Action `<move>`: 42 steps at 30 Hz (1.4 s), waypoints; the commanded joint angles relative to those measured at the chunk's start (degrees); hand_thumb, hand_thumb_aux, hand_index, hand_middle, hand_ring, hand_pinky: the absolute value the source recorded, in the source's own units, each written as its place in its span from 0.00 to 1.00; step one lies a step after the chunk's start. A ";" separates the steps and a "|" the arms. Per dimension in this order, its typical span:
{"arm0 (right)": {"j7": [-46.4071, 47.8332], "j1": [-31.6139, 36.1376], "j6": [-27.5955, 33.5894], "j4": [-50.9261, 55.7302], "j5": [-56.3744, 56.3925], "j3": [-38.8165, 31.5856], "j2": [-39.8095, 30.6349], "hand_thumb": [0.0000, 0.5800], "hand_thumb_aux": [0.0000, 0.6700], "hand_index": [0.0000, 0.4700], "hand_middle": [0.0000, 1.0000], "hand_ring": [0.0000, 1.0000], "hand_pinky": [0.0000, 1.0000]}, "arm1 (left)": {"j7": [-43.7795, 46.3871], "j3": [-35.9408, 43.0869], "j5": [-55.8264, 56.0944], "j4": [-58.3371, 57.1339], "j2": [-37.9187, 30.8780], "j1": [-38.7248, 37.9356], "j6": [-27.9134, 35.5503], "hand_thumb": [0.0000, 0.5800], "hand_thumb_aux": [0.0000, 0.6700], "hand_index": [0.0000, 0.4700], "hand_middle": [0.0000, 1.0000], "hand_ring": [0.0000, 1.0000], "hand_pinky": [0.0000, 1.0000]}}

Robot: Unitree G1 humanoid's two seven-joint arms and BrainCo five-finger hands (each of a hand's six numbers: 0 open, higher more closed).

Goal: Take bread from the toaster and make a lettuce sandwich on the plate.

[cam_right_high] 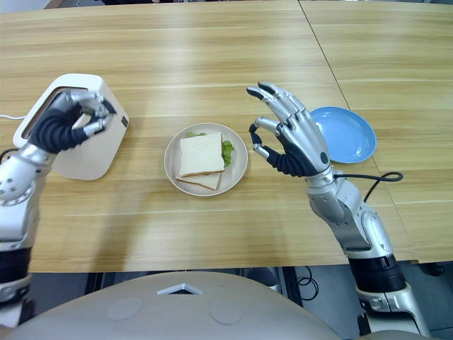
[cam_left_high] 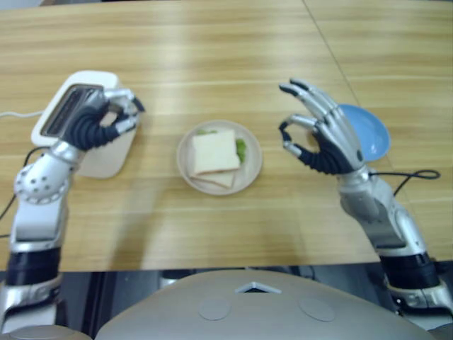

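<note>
One big wooden tabletop (cam_right_high: 212, 57) holds everything. On its left side stands the white toaster (cam_right_high: 92, 159). The left robot hand (cam_right_high: 67, 124) is over the toaster's top with its fingers curled in, holding nothing. The right robot hand (cam_right_high: 290, 138) hangs in the air just right of the plate (cam_right_high: 170, 164), fingers mostly spread, holding nothing. A blue plate (cam_right_high: 347, 134) lies beside it. On the plate lies the sandwich (cam_right_high: 201, 154), with green lettuce (cam_right_high: 227, 150) peeking out between two breads. It looks finished. I think only pulling the hands away is left.
</note>
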State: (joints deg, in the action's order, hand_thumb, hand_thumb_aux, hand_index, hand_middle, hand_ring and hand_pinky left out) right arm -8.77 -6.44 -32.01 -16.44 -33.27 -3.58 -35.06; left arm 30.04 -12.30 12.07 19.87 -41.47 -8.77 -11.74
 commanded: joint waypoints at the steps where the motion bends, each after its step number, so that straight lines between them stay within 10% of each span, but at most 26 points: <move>1: 14.01 -3.94 3.93 4.51 4.16 -5.85 -2.79 1.00 1.00 0.98 1.00 1.00 1.00 | 8.58 3.76 -3.74 0.63 -4.99 -7.40 1.05 1.00 1.00 0.98 1.00 1.00 1.00; 18: 45.56 -19.63 12.05 -14.30 39.21 -5.24 -14.87 1.00 1.00 0.98 1.00 1.00 1.00 | 14.70 18.64 -13.84 -8.78 -3.95 -7.09 3.54 1.00 1.00 0.98 1.00 1.00 1.00; 28: 49.22 -7.46 15.07 3.13 28.21 -16.58 -6.05 1.00 1.00 0.98 1.00 1.00 1.00 | 14.53 26.18 -20.15 -15.85 0.01 -0.31 4.90 1.00 1.00 0.98 1.00 1.00 1.00; 42: 41.22 16.13 3.84 44.70 16.45 -21.17 4.21 1.00 1.00 0.98 1.00 1.00 1.00 | 8.25 32.20 -28.69 -41.32 8.86 19.80 1.57 1.00 1.00 0.98 1.00 1.00 1.00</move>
State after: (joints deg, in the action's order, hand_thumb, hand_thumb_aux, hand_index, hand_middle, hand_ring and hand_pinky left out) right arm 33.85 8.87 -28.34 19.82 -13.04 -24.65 -30.19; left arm 40.69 18.47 -13.72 -15.45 -33.86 8.72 -9.35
